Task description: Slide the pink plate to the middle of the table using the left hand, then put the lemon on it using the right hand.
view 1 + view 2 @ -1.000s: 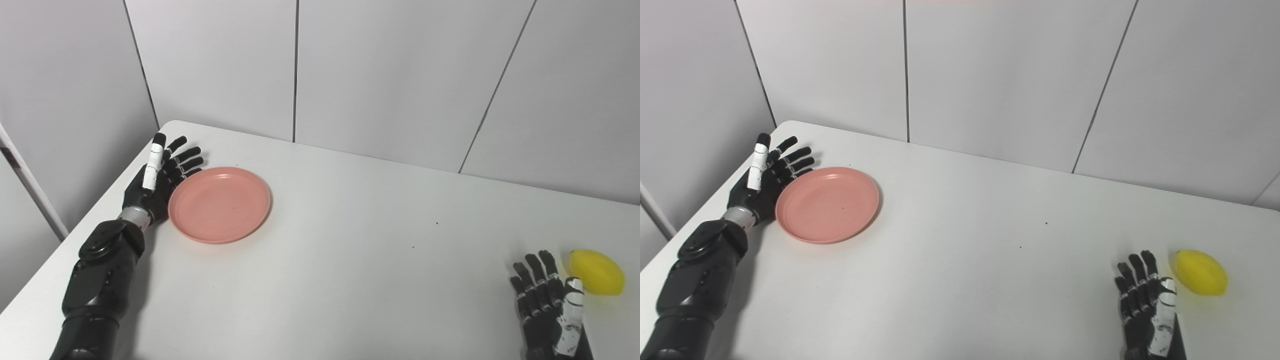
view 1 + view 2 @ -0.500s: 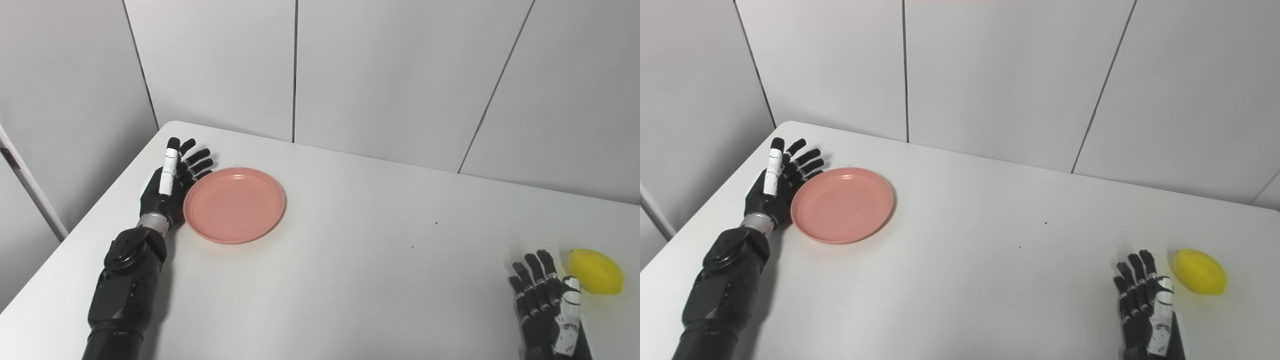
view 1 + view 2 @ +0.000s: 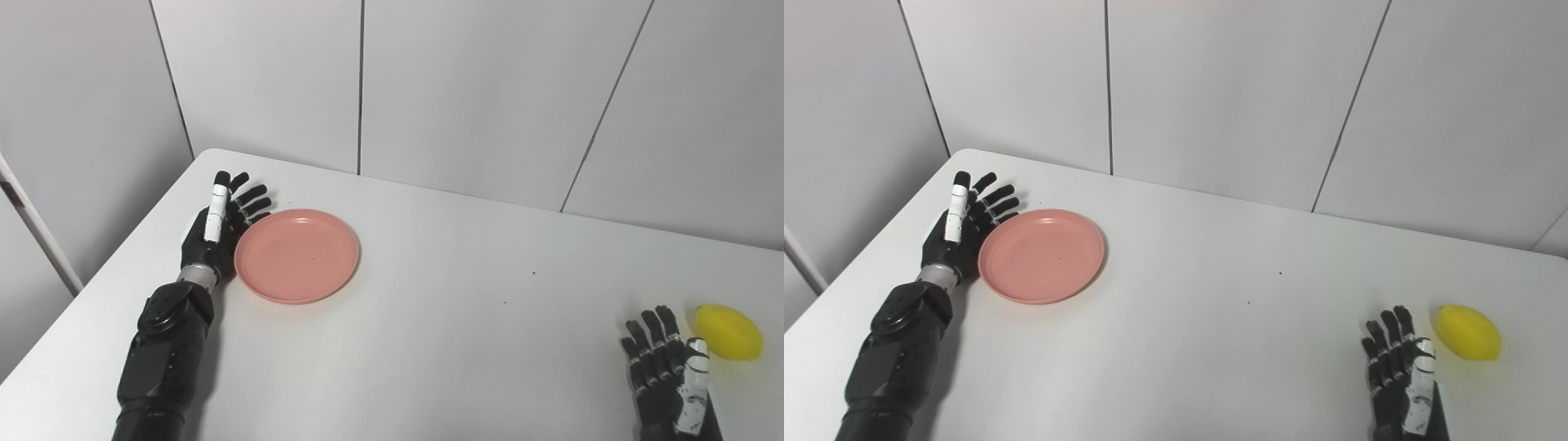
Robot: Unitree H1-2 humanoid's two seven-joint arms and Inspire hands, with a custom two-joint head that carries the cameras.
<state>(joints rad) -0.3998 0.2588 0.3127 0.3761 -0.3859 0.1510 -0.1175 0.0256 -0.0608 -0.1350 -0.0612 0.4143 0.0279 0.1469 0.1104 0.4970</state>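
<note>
A round pink plate (image 3: pixel 297 255) lies flat on the left part of the white table (image 3: pixel 429 318). My left hand (image 3: pixel 215 228) stands on edge against the plate's left rim, open, its fingers straight and pointing away from me. Near the right edge of the table rests a yellow lemon (image 3: pixel 729 332). My right hand (image 3: pixel 667 380) lies open at the bottom right, just left of the lemon and apart from it.
Grey wall panels (image 3: pixel 465 92) rise behind the table's far edge. The table's left edge (image 3: pixel 92 282) runs close beside my left forearm. Two small dark specks (image 3: pixel 533 273) mark the tabletop.
My left hand has pushed the pink plate to the right, toward the table's middle, staying against its left rim. The right hand and the lemon have barely moved.
</note>
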